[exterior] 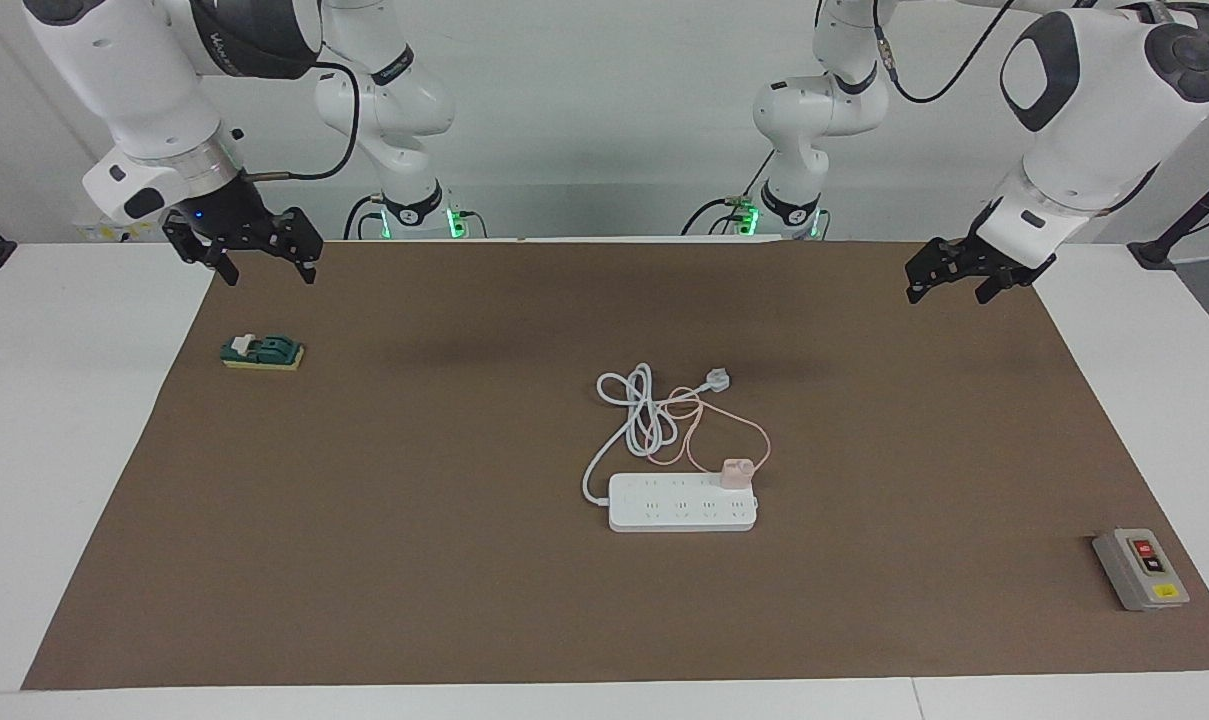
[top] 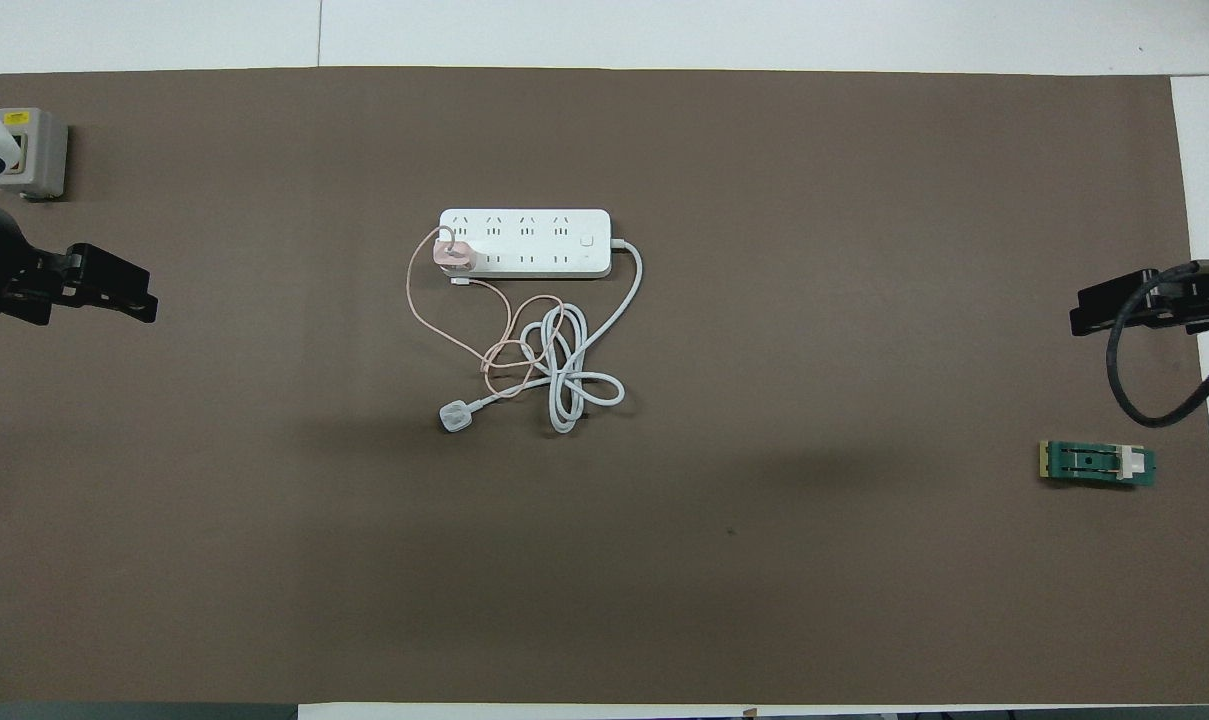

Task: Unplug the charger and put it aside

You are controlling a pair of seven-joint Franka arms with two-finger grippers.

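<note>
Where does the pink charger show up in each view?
Facing view: charger just below centre, plugged into the power strip at the end toward the left arm.
Overhead view: charger above centre, same end of the strip.
Shared landmark: the white power strip.

High facing camera, steep overhead camera, both covering the brown mat [exterior: 364, 560].

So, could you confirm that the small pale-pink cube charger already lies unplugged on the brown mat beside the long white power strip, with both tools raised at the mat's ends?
Not quite: the small pale-pink cube charger is still plugged into the long white power strip, as the facing view shows. The rest holds: the left tool and right tool are raised at the brown mat's ends.
</note>
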